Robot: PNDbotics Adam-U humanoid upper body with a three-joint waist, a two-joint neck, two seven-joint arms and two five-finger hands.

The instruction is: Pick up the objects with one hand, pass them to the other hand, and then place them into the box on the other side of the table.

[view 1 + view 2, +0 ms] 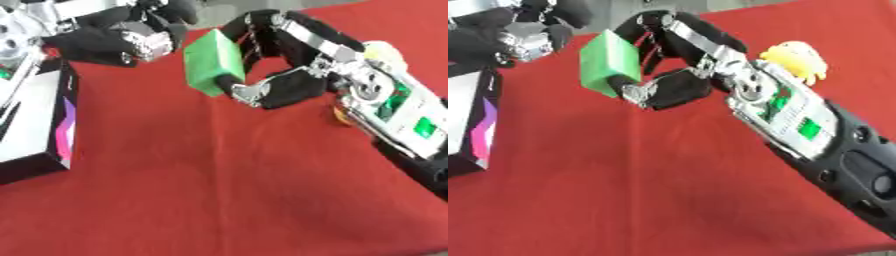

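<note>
Worktop [219,200]: covered in red cloth; the near part is bare, so a dropped item would land there, well apart from the box.
Right robot hand [284,85]: curled round the green block [210,62], which is pinched between thumb below and fingers above and held clear of the cloth.
Green block: held by its right-hand part only; a slip is judged possible if the pinch is eased before it is taken by the other side.
Yellow object [796,57]: lying just behind the right wrist; it could be knocked as the arm is drawn back.
Left robot hand [114,40]: fingers curled, nothing held, just beside the block; the transfer could be fumbled unless they are spread.
Box [39,125]: at the left edge, below the left hand.
</note>
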